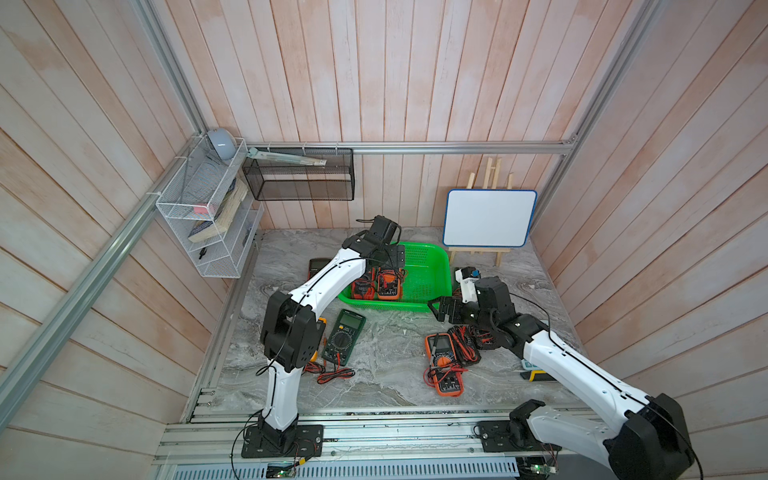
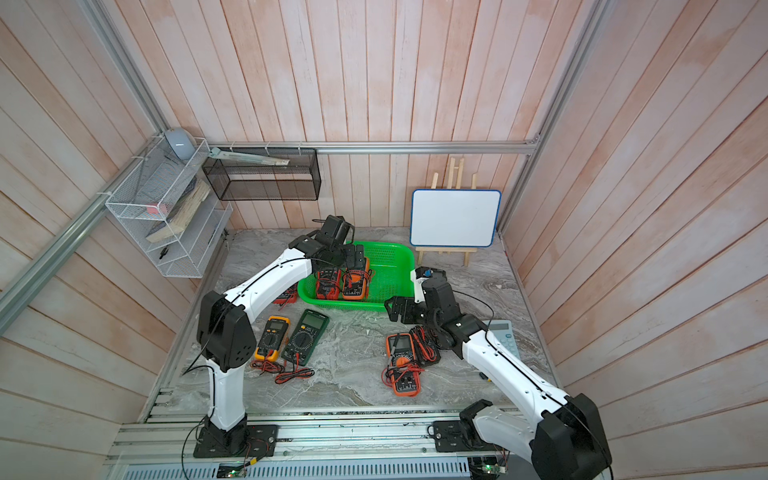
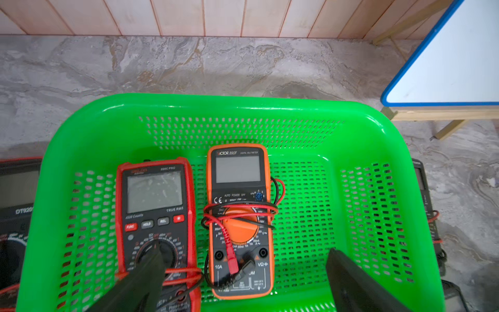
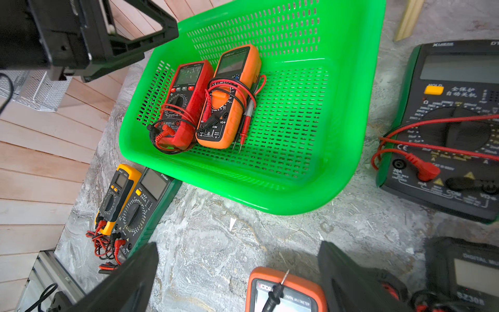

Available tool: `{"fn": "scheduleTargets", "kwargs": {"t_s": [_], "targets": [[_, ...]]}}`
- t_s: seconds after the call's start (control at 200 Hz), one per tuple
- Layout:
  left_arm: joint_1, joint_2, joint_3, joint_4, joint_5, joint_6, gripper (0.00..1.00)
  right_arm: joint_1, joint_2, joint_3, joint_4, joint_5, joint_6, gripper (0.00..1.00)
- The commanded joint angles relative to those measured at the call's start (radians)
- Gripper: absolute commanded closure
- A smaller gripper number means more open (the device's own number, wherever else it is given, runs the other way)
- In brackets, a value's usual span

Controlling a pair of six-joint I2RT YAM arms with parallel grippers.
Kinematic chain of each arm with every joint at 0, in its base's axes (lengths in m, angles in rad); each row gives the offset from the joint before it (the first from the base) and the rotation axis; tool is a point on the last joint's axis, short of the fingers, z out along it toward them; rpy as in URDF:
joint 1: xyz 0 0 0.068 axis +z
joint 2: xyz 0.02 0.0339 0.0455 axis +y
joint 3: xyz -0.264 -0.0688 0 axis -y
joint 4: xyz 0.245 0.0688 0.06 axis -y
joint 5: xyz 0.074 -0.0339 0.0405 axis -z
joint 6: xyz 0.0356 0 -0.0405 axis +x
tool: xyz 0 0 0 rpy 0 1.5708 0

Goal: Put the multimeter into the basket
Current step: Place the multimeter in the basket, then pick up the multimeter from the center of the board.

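The green basket (image 1: 432, 253) (image 2: 395, 257) (image 3: 364, 167) (image 4: 310, 151) stands at the back of the table. Inside it lie a red multimeter (image 1: 360, 289) (image 3: 155, 205) (image 4: 186, 100) and an orange multimeter (image 1: 389, 285) (image 3: 239, 216) (image 4: 229, 102), side by side with leads wrapped round them. My left gripper (image 1: 394, 258) (image 2: 356, 256) (image 3: 243, 252) hovers open above them, holding nothing. The right gripper (image 1: 439, 309) (image 2: 394, 309) (image 4: 239, 245) hangs open over bare table in front of the basket, beside another orange multimeter (image 1: 439, 348) (image 4: 283, 291).
More multimeters lie on the table: a green one (image 1: 344, 337) (image 2: 305, 336), a yellow one (image 2: 272, 337), an orange one (image 1: 449, 380), and a dark one (image 4: 453, 121). A whiteboard on an easel (image 1: 488, 218) stands back right. A calculator (image 2: 505, 336) lies under the right arm.
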Motion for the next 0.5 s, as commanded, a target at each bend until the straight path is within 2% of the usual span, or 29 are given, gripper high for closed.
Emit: {"fn": "scheduleTargets", "kwargs": {"t_s": [0.0,0.21,0.495], "targets": [[0.005,-0.055,-0.064,0.018,-0.013,-0.069,0.0,0.004,-0.017,0.004,-0.045,0.013,0.02,0.02],[0.004,-0.158,-0.198,0.04,0.021,-0.124,0.01,0.005,-0.023,-0.003,-0.062,-0.017,0.076,0.02],[0.0,-0.354,-0.481,0.112,0.059,-0.189,0.0,0.006,0.001,-0.049,-0.047,-0.018,0.039,0.02]]}}
